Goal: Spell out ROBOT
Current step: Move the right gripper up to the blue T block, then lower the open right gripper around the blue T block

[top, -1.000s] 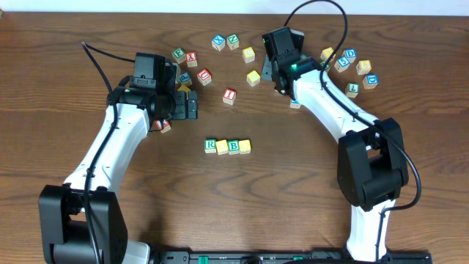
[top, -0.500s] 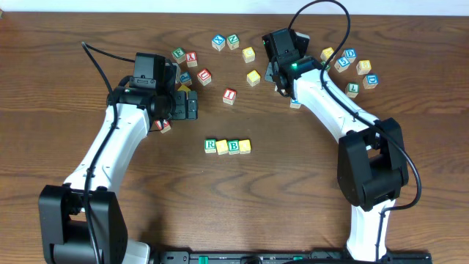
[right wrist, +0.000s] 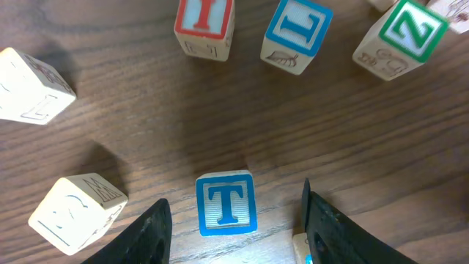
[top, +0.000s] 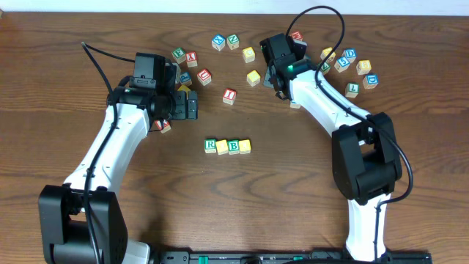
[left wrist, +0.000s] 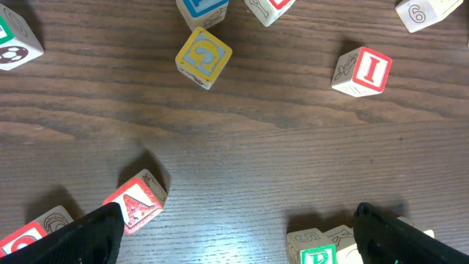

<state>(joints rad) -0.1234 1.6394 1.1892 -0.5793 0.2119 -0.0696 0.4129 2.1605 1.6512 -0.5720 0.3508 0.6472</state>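
Overhead: T cube (right wrist: pixel 226 204) beneath right pincer (right wrist: pixel 236 217).

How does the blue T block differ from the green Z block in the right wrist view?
The T block has a blue letter; the Z block has a green one. The T block lies square to the camera between the right fingers, untouched by them; the Z block sits turned at an angle, beyond them. Both are wooden cubes with a framed letter on top.

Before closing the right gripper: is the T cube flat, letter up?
Flat, letter up: the T cube shows its blue T squarely, untouched between the right gripper's open fingers.
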